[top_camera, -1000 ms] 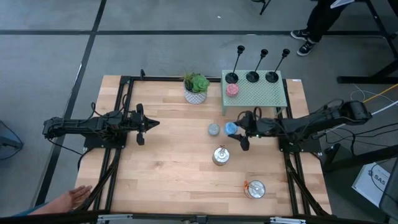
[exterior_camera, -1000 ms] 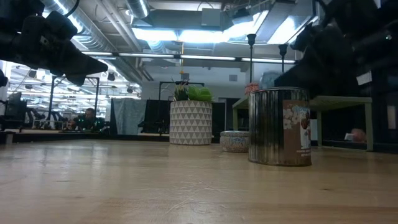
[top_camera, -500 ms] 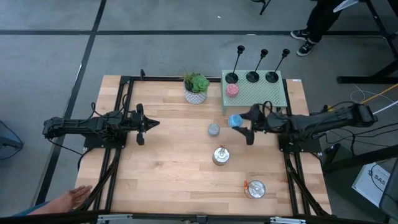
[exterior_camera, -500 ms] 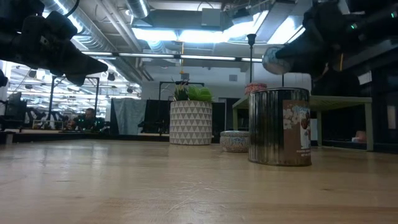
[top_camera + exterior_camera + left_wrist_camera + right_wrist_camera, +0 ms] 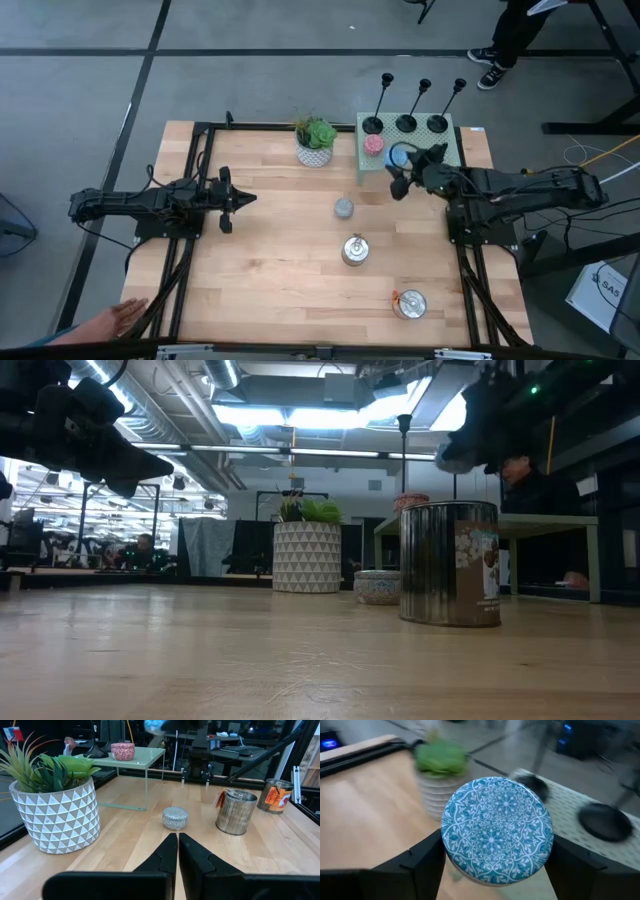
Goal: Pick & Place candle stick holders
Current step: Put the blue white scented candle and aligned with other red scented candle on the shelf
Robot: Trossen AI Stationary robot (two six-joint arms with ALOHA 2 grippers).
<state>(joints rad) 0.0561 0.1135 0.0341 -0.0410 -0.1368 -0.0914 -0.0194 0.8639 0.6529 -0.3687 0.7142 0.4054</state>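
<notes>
A lab or workshop: exposed ceiling ducts (image 5: 190, 415), strip lights (image 5: 285, 415), grey concrete floor (image 5: 250, 85).

We see a silver tin (image 5: 450, 563) on the wooden surface (image 5: 300, 660), grey candle (image 5: 378, 587) and potted plant (image 5: 307, 548) behind it.

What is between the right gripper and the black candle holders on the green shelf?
The right gripper is shut on a blue candle, which sits between its fingers and the candle holders; otherwise nothing visible blocks the way.

Even overhead light; low view backlit by glaring ceiling fixtures. Right wrist view motion-blurred behind the sharp blue candle (image 5: 497, 830); soft shadows.
</notes>
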